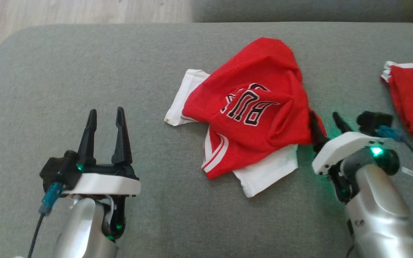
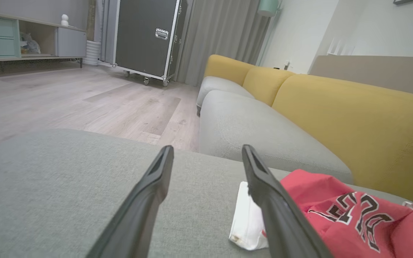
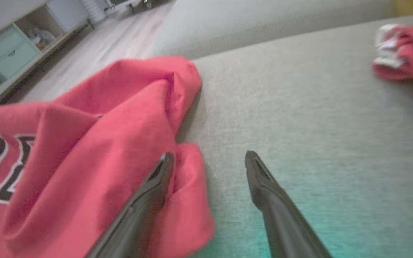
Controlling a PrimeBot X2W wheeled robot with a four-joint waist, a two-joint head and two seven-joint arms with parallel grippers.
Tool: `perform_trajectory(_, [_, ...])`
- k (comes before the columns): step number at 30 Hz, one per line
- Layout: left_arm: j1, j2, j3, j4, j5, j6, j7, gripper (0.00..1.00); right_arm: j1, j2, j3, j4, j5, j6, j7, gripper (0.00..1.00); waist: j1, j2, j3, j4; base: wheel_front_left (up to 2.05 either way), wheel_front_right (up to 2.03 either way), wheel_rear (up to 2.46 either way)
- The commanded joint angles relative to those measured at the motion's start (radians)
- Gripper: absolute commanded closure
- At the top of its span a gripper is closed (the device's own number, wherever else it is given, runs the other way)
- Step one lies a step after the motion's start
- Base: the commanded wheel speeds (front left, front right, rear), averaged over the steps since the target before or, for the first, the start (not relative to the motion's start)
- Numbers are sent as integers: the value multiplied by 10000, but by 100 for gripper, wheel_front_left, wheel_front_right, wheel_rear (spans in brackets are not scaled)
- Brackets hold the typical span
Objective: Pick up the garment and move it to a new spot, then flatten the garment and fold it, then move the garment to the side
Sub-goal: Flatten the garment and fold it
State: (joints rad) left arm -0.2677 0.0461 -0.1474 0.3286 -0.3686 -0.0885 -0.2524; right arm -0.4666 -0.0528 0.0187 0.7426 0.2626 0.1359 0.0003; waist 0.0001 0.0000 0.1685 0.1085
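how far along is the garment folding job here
Nothing looks finished: the red garment lies crumpled on the grey cushion, neither flat nor folded. In hand: the right gripper is open at its right edge, one finger against the cloth, no grip. The left gripper is open, apart from it. Left: picking up, flattening, folding, moving aside.

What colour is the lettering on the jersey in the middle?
Black letters edged in white, on the red jersey; the head view shows it best.
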Motion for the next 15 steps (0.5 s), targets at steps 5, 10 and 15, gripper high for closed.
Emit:
perform_trajectory(5, [-517,57,187,-180,-14,-3,-93,0,-933,25,687,1267,-113,-52,265,0,-1,0,108,377,0,0,0])
perform_trajectory(10, [-484,53,211,-121,-7,-5,-93,0,-1296,25,1222,2198,-124,-52,92,100,-1,0,19,455,0,0,0])
perform_trajectory(15, [-325,51,347,-107,40,41,-93,0,-1556,25,726,2613,-844,-52,-883,100,-1,0,-256,207,0,0,0])
